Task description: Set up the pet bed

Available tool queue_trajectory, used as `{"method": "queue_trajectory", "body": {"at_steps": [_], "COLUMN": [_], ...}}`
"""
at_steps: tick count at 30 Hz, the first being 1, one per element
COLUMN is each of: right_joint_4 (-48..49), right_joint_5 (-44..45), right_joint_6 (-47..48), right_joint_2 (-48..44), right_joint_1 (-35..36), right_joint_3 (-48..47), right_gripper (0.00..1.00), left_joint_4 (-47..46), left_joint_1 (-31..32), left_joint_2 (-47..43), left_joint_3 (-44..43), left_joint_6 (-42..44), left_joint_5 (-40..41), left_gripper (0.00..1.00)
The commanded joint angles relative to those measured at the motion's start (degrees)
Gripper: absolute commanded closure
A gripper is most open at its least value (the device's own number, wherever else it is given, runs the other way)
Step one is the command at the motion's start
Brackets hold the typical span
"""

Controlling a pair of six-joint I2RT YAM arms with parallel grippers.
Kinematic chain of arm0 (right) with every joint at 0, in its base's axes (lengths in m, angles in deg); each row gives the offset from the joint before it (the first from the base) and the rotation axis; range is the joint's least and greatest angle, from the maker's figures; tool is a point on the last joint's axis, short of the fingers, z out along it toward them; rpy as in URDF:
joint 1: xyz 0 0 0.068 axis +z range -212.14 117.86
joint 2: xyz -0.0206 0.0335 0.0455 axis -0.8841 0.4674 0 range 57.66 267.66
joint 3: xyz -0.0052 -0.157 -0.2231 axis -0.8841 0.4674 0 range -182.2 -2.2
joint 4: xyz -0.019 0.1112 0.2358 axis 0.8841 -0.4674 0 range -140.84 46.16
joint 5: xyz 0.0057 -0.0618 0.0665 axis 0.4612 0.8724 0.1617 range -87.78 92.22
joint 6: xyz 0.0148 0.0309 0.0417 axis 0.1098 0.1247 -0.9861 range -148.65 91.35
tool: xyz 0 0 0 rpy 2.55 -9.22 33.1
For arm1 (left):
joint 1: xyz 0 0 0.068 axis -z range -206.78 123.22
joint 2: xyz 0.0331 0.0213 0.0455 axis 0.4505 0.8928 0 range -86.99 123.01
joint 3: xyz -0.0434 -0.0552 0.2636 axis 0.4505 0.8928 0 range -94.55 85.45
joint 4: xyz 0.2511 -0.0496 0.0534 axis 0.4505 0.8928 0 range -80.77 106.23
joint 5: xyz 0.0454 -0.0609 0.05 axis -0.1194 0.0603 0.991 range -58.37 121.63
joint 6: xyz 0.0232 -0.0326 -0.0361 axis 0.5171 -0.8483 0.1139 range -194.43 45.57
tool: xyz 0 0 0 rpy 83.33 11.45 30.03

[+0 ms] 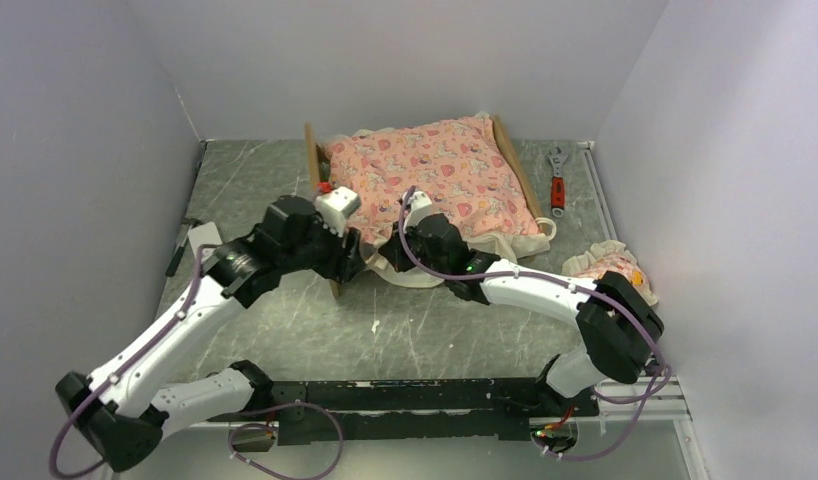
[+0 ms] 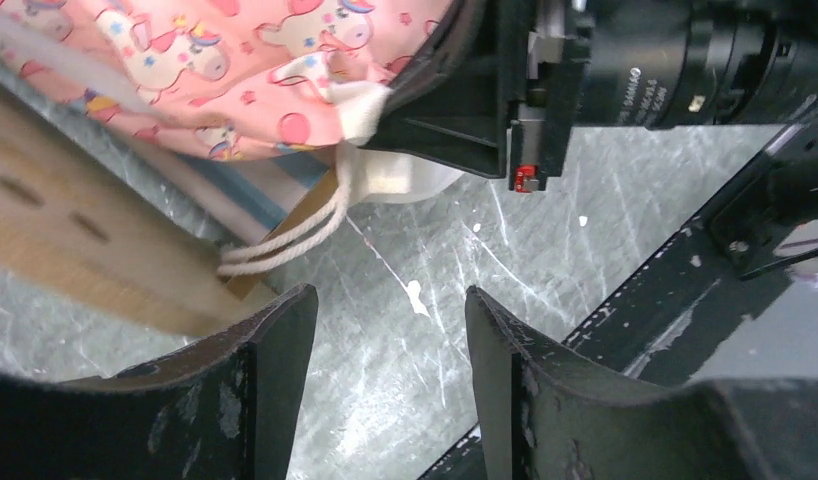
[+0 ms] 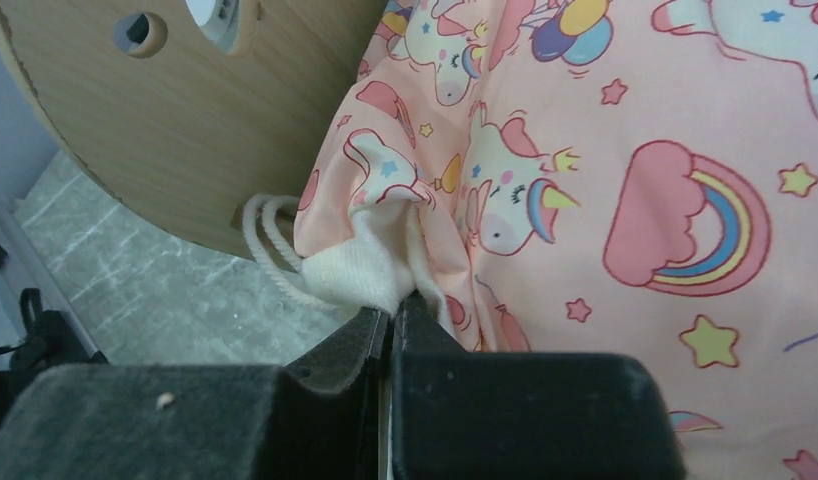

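On counter (image 1: 285, 190), toward back: pet bed (image 1: 516, 165), pink mattress (image 1: 435, 175) draped over it; right pincer (image 3: 390, 315) clamped on mattress's white corner frill (image 3: 360, 270); left pincer (image 2: 390, 310) open, empty, just beside. Risk: thin pinch slips off frill, or tug drags light bed askew, snags cord (image 2: 285, 240).

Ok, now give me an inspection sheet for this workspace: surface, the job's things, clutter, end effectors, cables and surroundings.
Surface: grey marbled table, flecked with white marks.
Job's things: pet bed at back centre, pink mattress lying on it; frilled pillow on the table near the right wall.
Clutter: red-handled wrench right of the bed; dark tool at the left edge.
End effectors: left end effector open, empty, by the bed's near corner; right end effector shut on the mattress's cream corner.
Cables: purple cables along both arms.
Surroundings: plain pale walls on three sides.
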Motion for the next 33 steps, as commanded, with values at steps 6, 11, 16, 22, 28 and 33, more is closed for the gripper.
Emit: {"method": "queue_trajectory", "body": {"at_steps": [6, 11, 16, 22, 28, 33], "right_joint_4": [3.68, 4.37, 5.18, 6.10, 7.14, 9.24], "right_joint_5": [-9.15, -10.78, -11.69, -12.05, -11.72, -12.71], "right_joint_6": [-4.78, -5.59, -5.85, -6.26, -6.95, -9.31], "right_joint_2": [-1.41, -0.63, -0.08, 0.13, -0.15, -1.20], "right_joint_1": [-5.34, -6.32, -6.53, -6.62, -7.15, -9.95], "right_joint_3": [-0.65, -0.47, -0.24, 0.50, 1.51, 3.76], "right_gripper": [1.00, 1.00, 1.00, 1.00, 1.00, 1.00], "left_joint_4": [-1.20, -2.23, -4.41, -5.87, -5.78, -7.25], "left_joint_1": [15.65, 15.83, 15.74, 13.24, 11.53, 11.32], "left_joint_2": [10.70, 17.21, 22.12, 25.60, 26.11, 23.42], "left_joint_3": [-5.81, -6.00, -5.64, -5.43, -4.39, -1.37], "left_joint_6": [13.33, 16.16, 16.86, 15.72, 15.36, 15.74], "left_joint_5": [25.10, 28.82, 31.86, 31.46, 28.99, 24.63], "left_gripper": [0.41, 0.44, 0.47, 0.54, 0.61, 0.61]}}
